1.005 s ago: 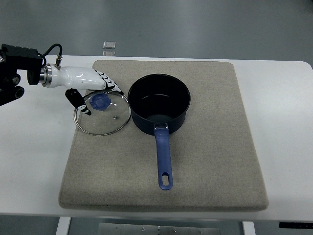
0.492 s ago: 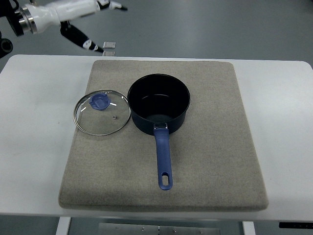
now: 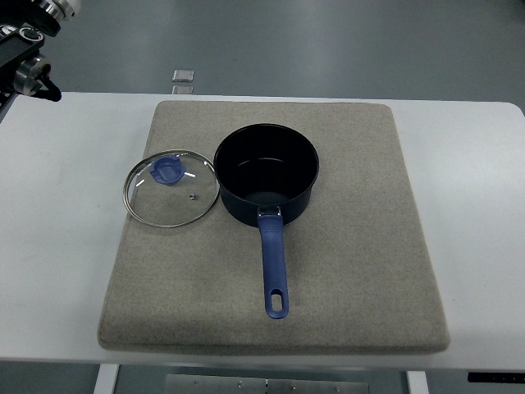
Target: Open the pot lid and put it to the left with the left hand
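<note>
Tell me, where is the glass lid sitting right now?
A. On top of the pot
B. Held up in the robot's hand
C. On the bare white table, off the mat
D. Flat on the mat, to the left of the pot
D. The glass lid lies flat on the mat, just left of the open pot, with no hand on it.

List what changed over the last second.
The left hand lifted up and away to the far left, and is now out of view; only part of its arm shows. The lid, pot and mat stayed put.
</note>
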Controlling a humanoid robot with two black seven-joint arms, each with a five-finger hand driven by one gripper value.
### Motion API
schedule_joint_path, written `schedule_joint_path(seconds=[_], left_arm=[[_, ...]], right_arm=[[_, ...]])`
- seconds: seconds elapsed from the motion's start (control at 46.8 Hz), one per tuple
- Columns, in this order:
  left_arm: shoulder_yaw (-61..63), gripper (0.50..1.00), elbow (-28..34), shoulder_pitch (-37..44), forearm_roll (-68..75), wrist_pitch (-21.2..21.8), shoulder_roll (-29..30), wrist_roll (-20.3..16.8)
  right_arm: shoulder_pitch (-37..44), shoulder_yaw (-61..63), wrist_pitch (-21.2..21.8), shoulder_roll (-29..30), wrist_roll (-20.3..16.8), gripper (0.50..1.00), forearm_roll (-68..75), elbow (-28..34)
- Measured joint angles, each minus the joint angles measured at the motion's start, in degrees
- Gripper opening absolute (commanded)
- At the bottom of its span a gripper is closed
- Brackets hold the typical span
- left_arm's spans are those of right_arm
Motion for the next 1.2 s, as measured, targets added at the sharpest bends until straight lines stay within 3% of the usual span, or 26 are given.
schedule_joint_path(seconds=[0.492, 0.748, 1.197], left_arm=[[-0.25, 0.951, 10.37, 1.25, -21.51, -0.03, -8.04, 0.07], [-0.59, 0.943, 18.06, 4.23, -22.11, 0.06, -14.16, 4.41], [-2.16, 0.939, 19.22, 7.39, -26.59, -0.05, -15.42, 6.24]], right_arm=[[0.05, 0.0, 0.0, 0.0, 0.0, 0.917, 0.0, 0.03], [0.07, 0.0, 0.0, 0.0, 0.0, 0.917, 0.0, 0.04], [0.04, 0.0, 0.0, 0.0, 0.0, 0.917, 0.0, 0.01]])
